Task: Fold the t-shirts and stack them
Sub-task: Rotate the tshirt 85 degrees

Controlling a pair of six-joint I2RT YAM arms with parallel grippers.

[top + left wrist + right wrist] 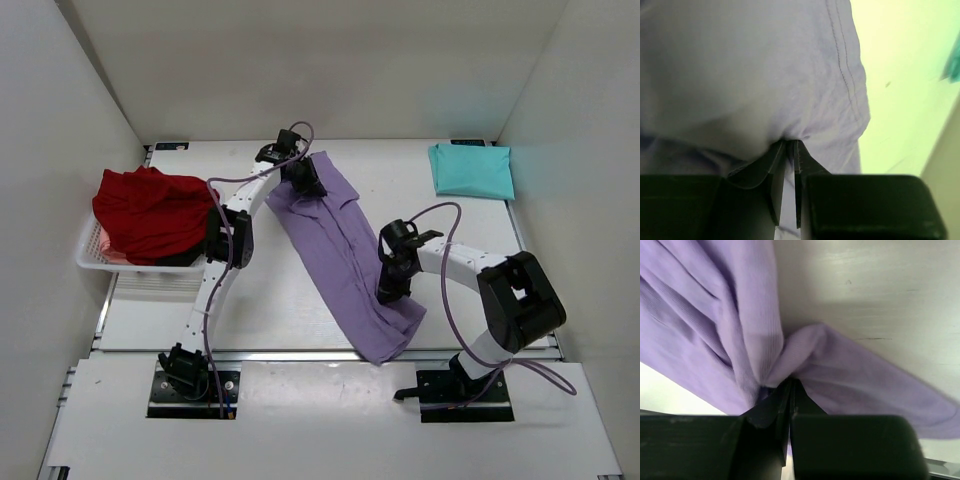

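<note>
Both ends of your lavender t-shirt [340,250], diagonal across the counter [250,300], are clamped: left pincer [300,178] far, right pincer [390,290] near, presumably so you can stretch it flat for folding.

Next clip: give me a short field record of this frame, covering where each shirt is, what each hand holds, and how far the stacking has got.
shirt in work: lavender-purple cotton t-shirt, a long diagonal band on the table, far left to near right
left hand: pinching its far end
right hand: shut on bunched fabric towards its near end
folded: teal cotton t-shirt, flat rectangle, far right corner
waiting: deep red t-shirt pile, heaped in white slotted plastic basket, left side
stack: teal alone, nothing on it
</note>
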